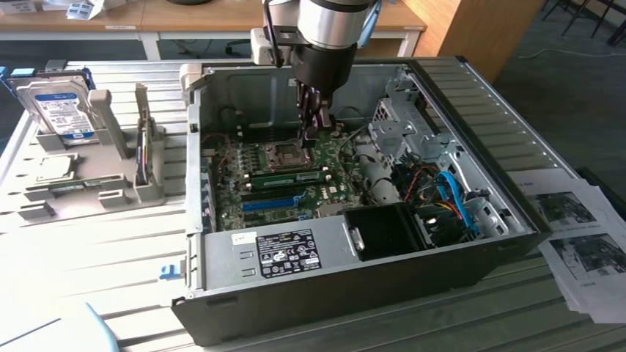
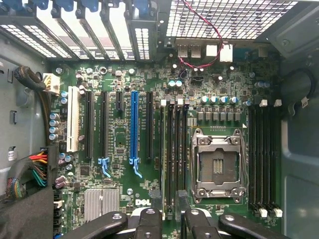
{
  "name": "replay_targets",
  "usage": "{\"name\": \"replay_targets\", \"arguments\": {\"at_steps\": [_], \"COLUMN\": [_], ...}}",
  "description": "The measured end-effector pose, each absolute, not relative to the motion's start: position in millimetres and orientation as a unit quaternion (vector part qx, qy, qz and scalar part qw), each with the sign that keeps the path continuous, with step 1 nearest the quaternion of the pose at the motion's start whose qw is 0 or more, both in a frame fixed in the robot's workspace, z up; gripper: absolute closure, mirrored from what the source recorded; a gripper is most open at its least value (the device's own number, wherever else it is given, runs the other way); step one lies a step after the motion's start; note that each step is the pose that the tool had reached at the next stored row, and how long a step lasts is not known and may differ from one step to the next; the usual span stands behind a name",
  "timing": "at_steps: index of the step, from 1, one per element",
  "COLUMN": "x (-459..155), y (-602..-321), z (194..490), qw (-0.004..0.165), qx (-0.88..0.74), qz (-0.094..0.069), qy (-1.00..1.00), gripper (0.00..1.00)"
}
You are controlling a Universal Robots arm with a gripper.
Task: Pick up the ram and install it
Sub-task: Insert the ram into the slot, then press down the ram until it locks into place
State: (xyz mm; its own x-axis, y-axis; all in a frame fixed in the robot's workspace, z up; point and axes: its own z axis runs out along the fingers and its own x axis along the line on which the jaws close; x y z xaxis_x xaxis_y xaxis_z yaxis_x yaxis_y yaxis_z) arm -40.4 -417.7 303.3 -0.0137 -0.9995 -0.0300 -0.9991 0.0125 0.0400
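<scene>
Open PC case point(image 1: 489, 125), mobo point(image 2: 119, 139) bare. Gripper point(image 2: 172, 226) hangs inside, jaws slightly open, holding nothing. Ram point(image 1: 293, 178) stands in a slot right under them. Install step's about done imo; any seating push wants straight-down pressure.

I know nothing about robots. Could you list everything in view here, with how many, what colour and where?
computer case: one, grey and black, open, on the table.
motherboard: one, green, inside the case.
ram: two, green, one in a slot beside the processor socket, one in the holder.
processor socket: one, silver, mid-board.
slot strip: one, bright blue, on the motherboard.
hard drive: one, silver with blue-white label, upright in the holder.
holder: one, grey, exterior view's left.
papers: a few, white, exterior view's right.
arm: one, silver, over the case.
gripper: one, black, open, above the motherboard.
</scene>
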Motion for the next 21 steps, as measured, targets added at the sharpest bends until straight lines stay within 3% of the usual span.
{"name": "replay_targets", "arguments": {"at_steps": [4, 6, 21], "x": [-40.3, -40.3, -40.4], "y": [-416.9, -416.4, -416.2], "z": [303.4, 303.3, 303.3], "qw": [0.004, 0.004, 0.004], "qx": [0.702, 0.702, 0.702], "qz": [-0.024, -0.024, -0.024], "qy": [-0.711, -0.711, -0.712], "gripper": [0.77, 0.90, 0.91]}}
